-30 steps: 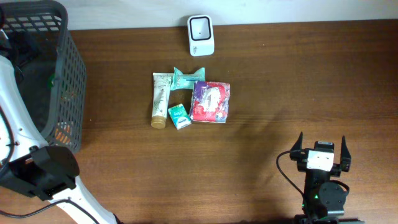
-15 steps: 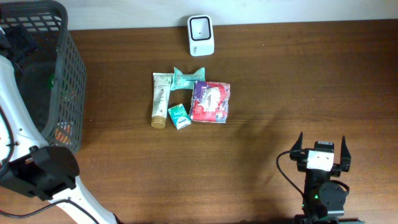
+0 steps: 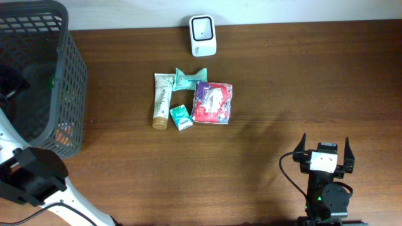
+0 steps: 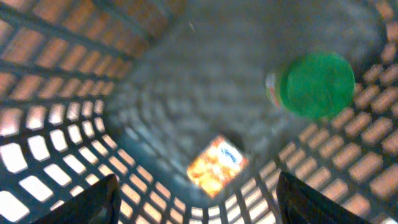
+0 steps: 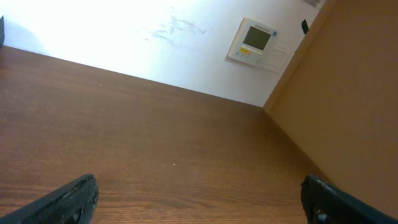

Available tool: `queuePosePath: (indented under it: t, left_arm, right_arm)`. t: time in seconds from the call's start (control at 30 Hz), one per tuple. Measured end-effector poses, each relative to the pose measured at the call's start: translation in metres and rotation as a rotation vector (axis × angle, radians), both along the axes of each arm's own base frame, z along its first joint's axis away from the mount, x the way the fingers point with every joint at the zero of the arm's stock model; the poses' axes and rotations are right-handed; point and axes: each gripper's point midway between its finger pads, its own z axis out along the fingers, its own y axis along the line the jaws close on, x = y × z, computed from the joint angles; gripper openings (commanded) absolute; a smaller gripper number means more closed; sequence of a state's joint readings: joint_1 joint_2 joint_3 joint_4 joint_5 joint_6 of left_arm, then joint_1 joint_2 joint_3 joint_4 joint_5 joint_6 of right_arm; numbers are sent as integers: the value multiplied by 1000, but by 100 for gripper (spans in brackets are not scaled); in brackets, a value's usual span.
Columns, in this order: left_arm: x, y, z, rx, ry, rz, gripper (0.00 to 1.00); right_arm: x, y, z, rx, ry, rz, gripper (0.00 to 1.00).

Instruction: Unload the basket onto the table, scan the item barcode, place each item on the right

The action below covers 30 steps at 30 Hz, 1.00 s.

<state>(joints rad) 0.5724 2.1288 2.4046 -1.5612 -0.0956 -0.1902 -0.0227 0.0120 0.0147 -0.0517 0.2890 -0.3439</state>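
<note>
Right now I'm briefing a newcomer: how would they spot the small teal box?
Look at the item cluster on the table. The small teal box sits at its robot-side edge, between the cream tube and the red packet. It is the smallest thing there.

I'm watching the table (image 3: pixel 301 81) from straight above, the left wrist peering closely into the basket (image 4: pixel 56 118), the right skimming the tabletop toward the wall (image 5: pixel 124 43).

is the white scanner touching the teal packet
Apart. The overhead view shows a strip of table between the white scanner and the teal packet.
</note>
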Motion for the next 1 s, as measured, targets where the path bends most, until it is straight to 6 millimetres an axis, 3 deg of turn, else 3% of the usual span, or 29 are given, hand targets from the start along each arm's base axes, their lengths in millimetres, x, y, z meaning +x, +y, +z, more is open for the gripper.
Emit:
queuePosePath:
  t: [0.13, 0.2, 0.27, 0.47, 0.63, 0.8, 0.87, 1.0]
  left_arm:
    - [1, -20, -9, -82, 19, -94, 82]
    - [-7, -32, -29, -140, 85, -129, 82]
    - [-8, -35, -44, -157, 115, -142, 86]
    - [-15, -34, -101, -178, 209, -201, 85]
    - [-25, -38, -135, -202, 263, -260, 79]
    - [-41, -47, -168, -235, 320, -295, 80]
    - [-47, -47, -183, -240, 336, -297, 63]
    - [-56, -54, -199, -261, 356, -305, 42]
  right_arm:
    - [0, 0, 0, 0, 0, 0, 99]
    - [0, 0, 0, -1, 0, 0, 99]
    - [0, 0, 0, 0, 0, 0, 99]
    - [0, 0, 0, -1, 0, 0, 99]
    - [0, 0, 0, 0, 0, 0, 99]
    - [0, 0, 0, 0, 0, 0, 99]
    - [0, 0, 0, -1, 0, 0, 99]
    - [0, 0, 0, -1, 0, 0, 99]
